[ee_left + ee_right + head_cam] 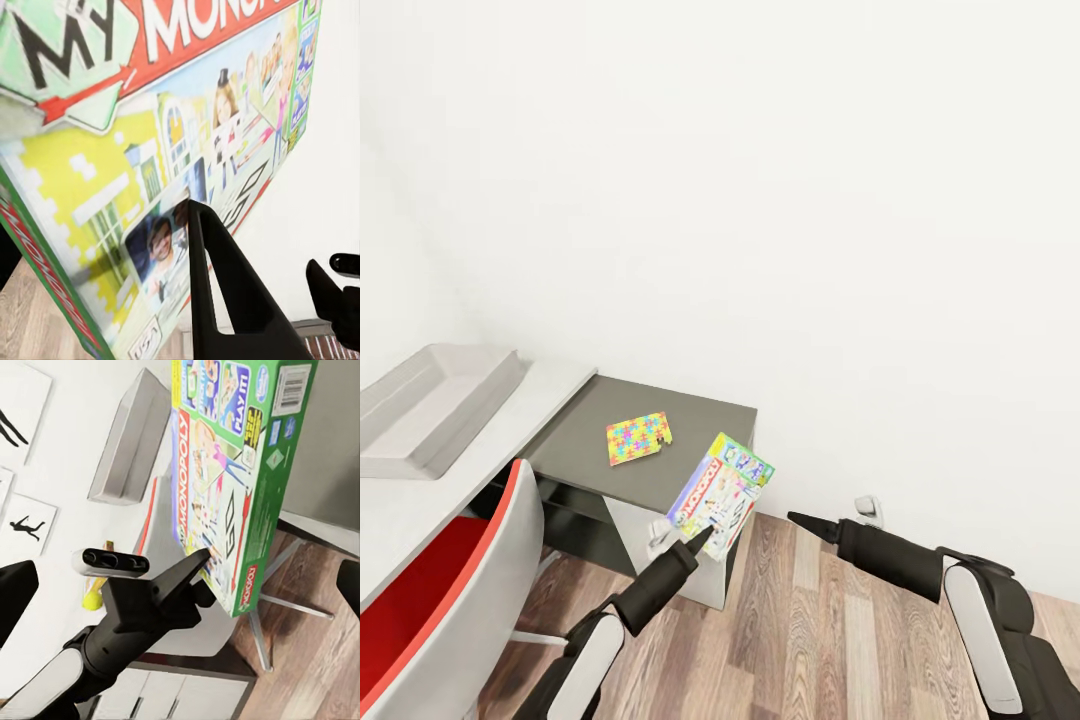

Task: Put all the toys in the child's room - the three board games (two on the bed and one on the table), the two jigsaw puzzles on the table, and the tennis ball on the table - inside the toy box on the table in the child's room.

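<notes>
Where gripped, board game (720,494) "MONOPOLY"

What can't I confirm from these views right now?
- Toy box: head view's left edge crops it; contents unseen.
- Left gripper: far finger hidden behind the Monopoly box.
- Right gripper: opening unclear.
- Yellow thing: too small to identify.
</notes>
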You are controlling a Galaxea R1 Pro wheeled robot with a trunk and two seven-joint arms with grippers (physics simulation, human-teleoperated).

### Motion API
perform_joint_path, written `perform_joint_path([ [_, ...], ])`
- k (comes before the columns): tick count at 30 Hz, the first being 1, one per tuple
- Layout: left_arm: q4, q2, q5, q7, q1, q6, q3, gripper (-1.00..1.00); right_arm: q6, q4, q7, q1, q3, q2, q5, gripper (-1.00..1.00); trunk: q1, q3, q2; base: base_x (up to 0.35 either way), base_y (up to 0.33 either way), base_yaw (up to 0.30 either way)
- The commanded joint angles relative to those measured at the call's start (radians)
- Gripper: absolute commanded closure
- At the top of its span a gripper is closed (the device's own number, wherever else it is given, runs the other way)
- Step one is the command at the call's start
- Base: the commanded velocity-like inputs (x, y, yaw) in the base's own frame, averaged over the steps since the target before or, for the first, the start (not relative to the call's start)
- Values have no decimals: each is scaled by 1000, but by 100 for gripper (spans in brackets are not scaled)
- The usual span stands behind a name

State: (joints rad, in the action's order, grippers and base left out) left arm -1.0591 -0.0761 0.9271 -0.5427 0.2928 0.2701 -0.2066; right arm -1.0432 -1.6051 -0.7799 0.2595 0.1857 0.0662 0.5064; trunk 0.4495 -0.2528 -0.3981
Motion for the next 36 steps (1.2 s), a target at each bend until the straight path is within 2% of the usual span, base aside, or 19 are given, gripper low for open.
perform_joint_path([
  [1, 0, 0, 11, -1, 1, 9, 1, 100, -4, 0, -7, 1, 1, 0, -5, -100, 1, -2, -2, 0, 0, 0],
  [5, 7, -2, 17, -15, 1, 10, -1, 100, 7, 3, -58, 1, 3, 1, -9, -100, 1, -2, -2, 0, 0, 0],
  [11, 10, -5, 21, -40, 2, 11, -12, 100, 19, 5, -86, 1, 6, 1, -12, -100, 1, -2, -2, 0, 0, 0],
  [19, 10, -8, 23, -79, -1, 12, -21, 100, 28, 5, -91, 1, 11, 1, -14, -100, 1, -2, -2, 0, 0, 0],
  [32, 1, -8, 29, -103, -9, 17, -23, 100, 46, 5, -89, 1, 15, 3, -14, -100, 1, -2, -2, 0, 0, 0],
  [36, 2, -8, 56, -105, -10, 24, -24, 100, 48, 5, -88, 2, 17, 3, -14, -100, 1, -2, -2, 0, 0, 0],
])
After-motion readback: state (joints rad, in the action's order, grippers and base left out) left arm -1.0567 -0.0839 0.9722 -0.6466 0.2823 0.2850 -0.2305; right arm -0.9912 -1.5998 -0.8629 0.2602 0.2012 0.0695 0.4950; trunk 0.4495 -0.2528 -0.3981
